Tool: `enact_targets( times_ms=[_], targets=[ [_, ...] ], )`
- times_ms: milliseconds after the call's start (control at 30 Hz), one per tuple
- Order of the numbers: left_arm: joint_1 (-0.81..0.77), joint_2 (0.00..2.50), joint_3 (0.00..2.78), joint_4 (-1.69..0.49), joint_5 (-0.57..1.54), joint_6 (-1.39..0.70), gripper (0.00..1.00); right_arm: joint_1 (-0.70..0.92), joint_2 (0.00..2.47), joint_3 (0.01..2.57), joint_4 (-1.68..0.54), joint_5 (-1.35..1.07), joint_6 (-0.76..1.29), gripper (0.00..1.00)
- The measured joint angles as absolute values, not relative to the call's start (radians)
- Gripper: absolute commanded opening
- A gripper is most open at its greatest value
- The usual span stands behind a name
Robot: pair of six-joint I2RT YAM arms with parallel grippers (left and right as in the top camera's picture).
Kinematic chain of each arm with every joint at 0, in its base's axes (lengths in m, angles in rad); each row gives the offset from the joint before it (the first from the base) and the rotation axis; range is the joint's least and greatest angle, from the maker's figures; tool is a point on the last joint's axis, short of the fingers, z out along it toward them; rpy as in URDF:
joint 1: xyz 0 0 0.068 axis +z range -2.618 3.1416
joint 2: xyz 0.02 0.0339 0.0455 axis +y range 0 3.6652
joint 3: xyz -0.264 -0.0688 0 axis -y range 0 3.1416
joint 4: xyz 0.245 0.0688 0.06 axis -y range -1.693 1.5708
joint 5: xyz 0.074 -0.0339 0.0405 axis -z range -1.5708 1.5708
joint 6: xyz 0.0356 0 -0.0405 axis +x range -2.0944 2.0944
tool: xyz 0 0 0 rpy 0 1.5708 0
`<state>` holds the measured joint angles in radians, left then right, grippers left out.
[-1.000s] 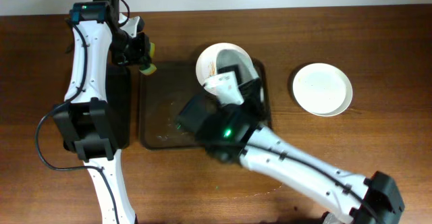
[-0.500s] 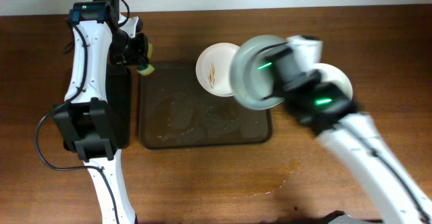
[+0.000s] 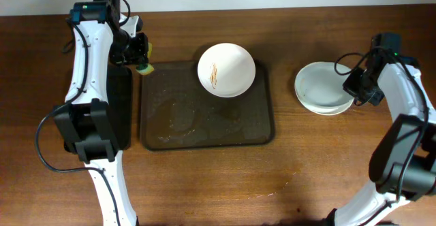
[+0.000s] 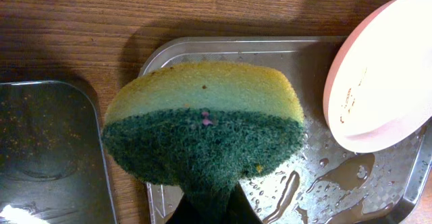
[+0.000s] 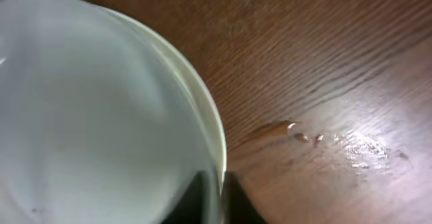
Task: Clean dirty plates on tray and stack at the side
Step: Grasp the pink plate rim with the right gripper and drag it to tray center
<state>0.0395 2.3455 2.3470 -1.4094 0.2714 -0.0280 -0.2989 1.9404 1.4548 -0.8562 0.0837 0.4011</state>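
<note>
A white plate (image 3: 226, 69) with brown-orange smears sits on the far right part of the wet brown tray (image 3: 204, 127); it also shows in the left wrist view (image 4: 385, 69). My left gripper (image 3: 139, 56) is shut on a yellow-and-green sponge (image 4: 202, 126) above the tray's far left corner. My right gripper (image 3: 353, 90) is opening on the rim of the pale blue-green plate (image 3: 320, 86), which rests on a white plate (image 3: 327, 108) on the table at the right. The pale plate fills the left half of the right wrist view (image 5: 94, 116).
A narrow black tray (image 3: 121, 110) lies left of the brown tray, under my left arm; it also shows in the left wrist view (image 4: 47, 150). Water drops lie on the wood by the stacked plates (image 5: 358, 146). The table's far edge runs just behind the left arm.
My right arm has carried the pale blue-green plate from the tray rightward and set it on the white plate at the right. The left arm and sponge have barely moved.
</note>
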Motion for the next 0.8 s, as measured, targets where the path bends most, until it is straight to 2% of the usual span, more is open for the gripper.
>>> enact_targets(
  times_ms=[133,233,367,467,500,567,600,667,700,800],
  targets=[
    [0.036,2.346,2.347,-1.41,0.272,-0.028,0.01,-0.294,1.956,1.481,-0.9,-0.012,0.392,0.59],
    [0.035,2.346,2.347,-1.41,0.271,-0.028,0.01,-0.221,1.946,1.628,-0.911,-0.135,0.386,0.58],
    [0.034,2.346,2.347,-1.412,0.272,-0.028,0.01,0.072,1.937,1.664,-0.776,-0.19,0.476,0.54],
    [0.033,2.346,2.347,-1.41,0.271,-0.028,0.01,0.194,2.003,1.664,-0.71,-0.162,0.535,0.51],
    [0.032,2.346,2.347,-1.41,0.271,-0.028,0.01,0.258,2.081,1.662,-0.693,-0.142,0.565,0.46],
    [0.031,2.346,2.347,-1.41,0.271,-0.028,0.01,0.284,2.138,1.65,-0.692,-0.128,0.601,0.41],
    [0.031,2.346,2.347,-1.41,0.271,-0.028,0.01,0.284,2.166,1.649,-0.686,-0.12,0.616,0.34],
    [0.031,2.346,2.347,-1.41,0.271,-0.028,0.01,0.283,2.188,1.649,-0.68,-0.113,0.633,0.11],
    [0.031,2.346,2.347,-1.41,0.271,-0.028,0.01,0.282,2.189,1.649,-0.678,-0.112,0.641,0.04],
    [0.03,2.346,2.347,-1.411,0.271,-0.028,0.01,0.282,2.189,1.649,-0.712,-0.135,0.648,0.04]
  ],
)
